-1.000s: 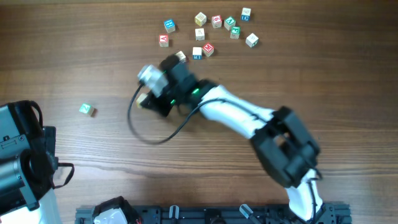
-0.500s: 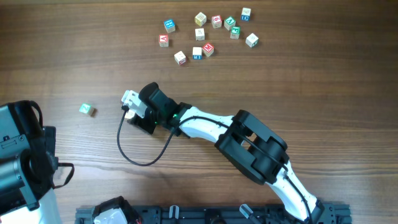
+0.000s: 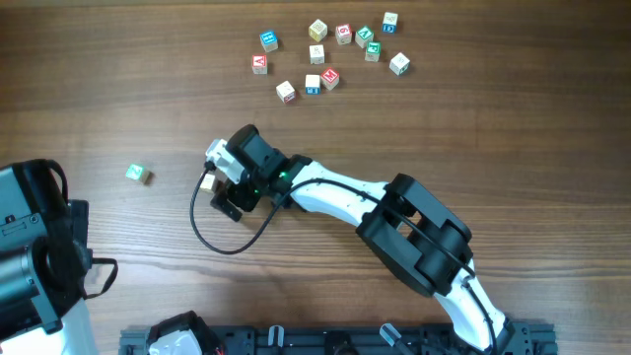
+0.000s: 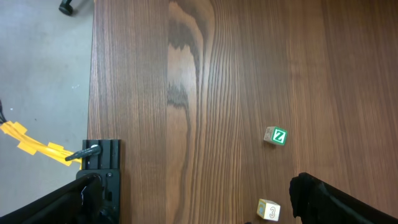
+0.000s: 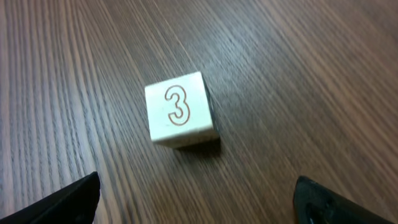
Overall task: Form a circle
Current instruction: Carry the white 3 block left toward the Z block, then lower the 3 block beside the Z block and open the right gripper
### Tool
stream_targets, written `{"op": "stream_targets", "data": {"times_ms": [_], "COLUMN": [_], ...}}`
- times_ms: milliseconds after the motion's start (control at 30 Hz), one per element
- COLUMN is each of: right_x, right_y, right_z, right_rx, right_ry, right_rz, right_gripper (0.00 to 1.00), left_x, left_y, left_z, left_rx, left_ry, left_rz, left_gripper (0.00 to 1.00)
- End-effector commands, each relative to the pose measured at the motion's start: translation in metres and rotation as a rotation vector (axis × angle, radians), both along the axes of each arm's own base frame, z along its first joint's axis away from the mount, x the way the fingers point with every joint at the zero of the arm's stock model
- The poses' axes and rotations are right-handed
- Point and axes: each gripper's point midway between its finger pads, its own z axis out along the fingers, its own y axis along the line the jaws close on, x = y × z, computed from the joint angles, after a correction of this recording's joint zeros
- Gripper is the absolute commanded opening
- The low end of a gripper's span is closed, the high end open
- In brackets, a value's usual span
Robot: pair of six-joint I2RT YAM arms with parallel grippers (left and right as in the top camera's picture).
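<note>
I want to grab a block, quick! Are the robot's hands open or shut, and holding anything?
Left gripper: open, holding nothing.
Right gripper: open, holding nothing; the cube marked 3 lies free in front of its fingers.

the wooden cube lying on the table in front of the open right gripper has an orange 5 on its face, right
Not quite: the number on the cube is an orange 3, not a 5, as the right wrist view shows plainly. The rest holds: it lies free on the table in front of the right gripper, which is open.
</note>
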Motion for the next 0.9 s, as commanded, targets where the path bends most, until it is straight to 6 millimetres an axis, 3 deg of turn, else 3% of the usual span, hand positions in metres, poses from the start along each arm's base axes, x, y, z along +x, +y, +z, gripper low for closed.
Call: {"op": "stream_targets", "data": {"times_ms": [0, 133, 267, 367, 667, 767, 800, 867], "right_x": [0.011, 0.034, 0.043, 0.03, -0.001, -0.024, -0.033, -0.034], "right_y": [0.0, -0.01, -0.011, -0.006, -0.025, -0.022, -0.019, -0.016], "right_z": [0.015, 0.011, -0.004, -0.017, -0.04, -0.042, -0.04, -0.039], "right_rx": [0.015, 0.006, 0.011, 0.004, -0.127, -0.124, -0.111, -0.098], "right_ry": [-0.016, 0.004, 0.015, 0.056, 0.173, 0.277, 0.322, 0.327], "right_rz": [-0.069, -0.298, -0.383, -0.345, -0.305, -0.238, -0.206, -0.203], "right_gripper": [1.0, 1.0, 0.99, 0.88, 0.8, 0.64, 0.5, 0.31], "left_x": [-0.001, -0.001, -0.001, -0.001, -0.001, -0.001, -0.001, -0.001], "left_y": [0.001, 0.001, 0.001, 0.001, 0.001, 0.001, 0.001, 0.001], "left_z": [0.001, 0.001, 0.001, 0.001, 0.001, 0.001, 0.001, 0.001], "left_rx": [0.002, 0.002, 0.002, 0.001, 0.002, 0.001, 0.001, 0.002], "left_ry": [-0.009, -0.009, -0.009, -0.009, -0.009, -0.009, -0.009, -0.009], "left_rz": [0.023, 0.023, 0.023, 0.023, 0.023, 0.023, 0.023, 0.023], "left_gripper": [1.0, 1.0, 1.0, 1.0, 1.0, 1.0, 1.0, 1.0]}}
